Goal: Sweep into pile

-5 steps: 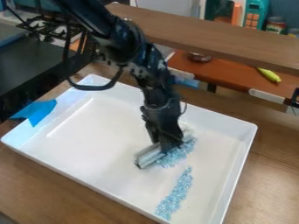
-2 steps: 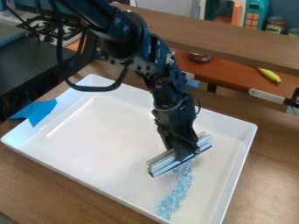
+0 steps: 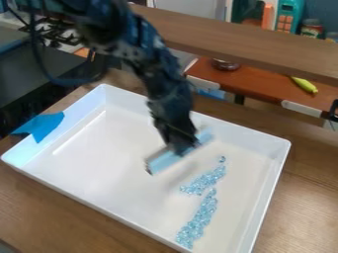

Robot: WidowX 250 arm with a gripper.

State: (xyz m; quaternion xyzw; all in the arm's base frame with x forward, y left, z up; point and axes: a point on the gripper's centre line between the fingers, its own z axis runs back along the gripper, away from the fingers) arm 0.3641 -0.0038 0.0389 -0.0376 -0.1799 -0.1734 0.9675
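Sweeper (image 3: 163, 162) has shifted up-left off the beads (image 3: 206, 181), jaws clamped on it near mid-tray (image 3: 99, 158); beads sit in two strips right of tray centre, so mid-gather, next stroke should push upper into lower.

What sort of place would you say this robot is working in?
It looks like a toy-kitchen robot test area, probably in a lab: a black robot arm over a white tray on a wooden table, with a stove burner grate and a yellow toy-like vegetable behind.
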